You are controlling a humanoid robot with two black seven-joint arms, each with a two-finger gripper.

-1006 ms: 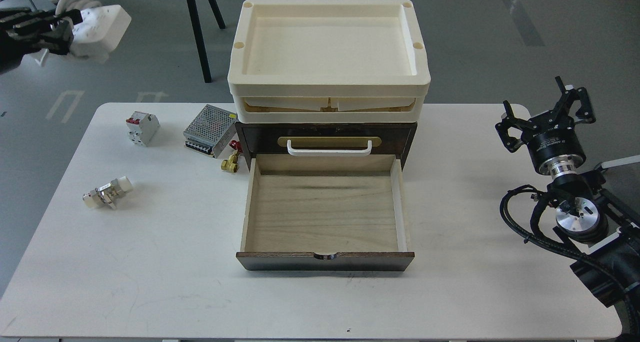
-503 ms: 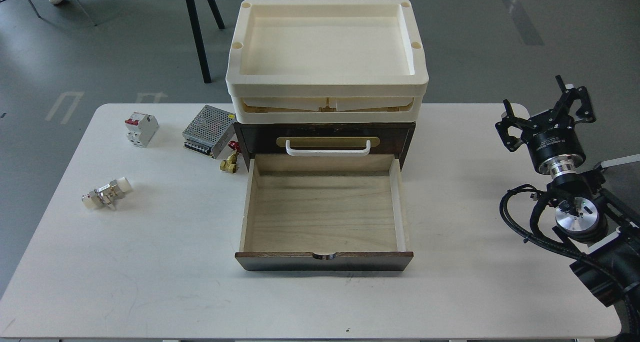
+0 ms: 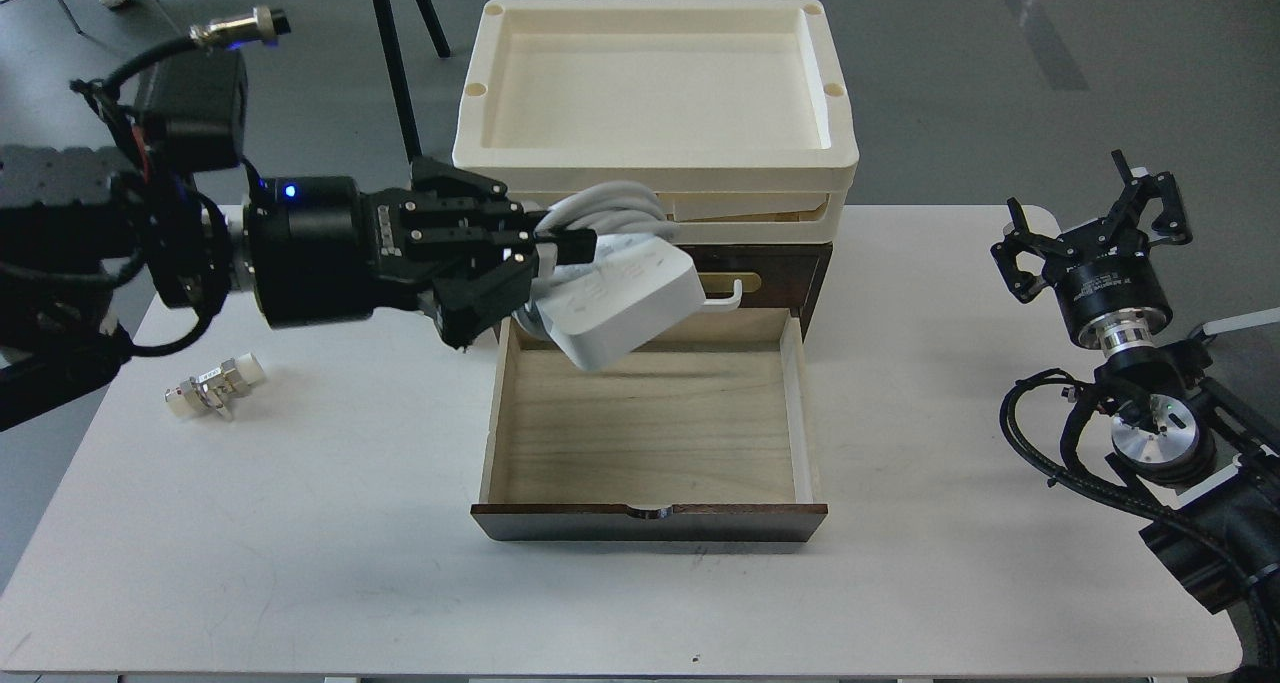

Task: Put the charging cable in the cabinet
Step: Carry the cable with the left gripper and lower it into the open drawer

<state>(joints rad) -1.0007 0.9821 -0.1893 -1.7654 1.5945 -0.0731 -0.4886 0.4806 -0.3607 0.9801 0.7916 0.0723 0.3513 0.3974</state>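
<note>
The white worktop (image 3: 300, 523) with rounded corners carries the dark brown cabinet (image 3: 810, 263) at its far middle, the cabinet's lower drawer (image 3: 645, 433) pulled out toward the near edge, its pale wood interior showing. Well to the left lies a small white and metal connector (image 3: 214, 386), apart from the cabinet. Grey floor (image 3: 1000, 83) surrounds the worktop.

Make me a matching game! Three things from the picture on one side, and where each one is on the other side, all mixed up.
Things:
1. charging cable
2. cream tray
3. small metal connector

Places:
A. on top of the cabinet
B. lying on the table, left of the drawer
C. held in the left tool, above the open drawer

Pairs: 1-C, 2-A, 3-B
</note>
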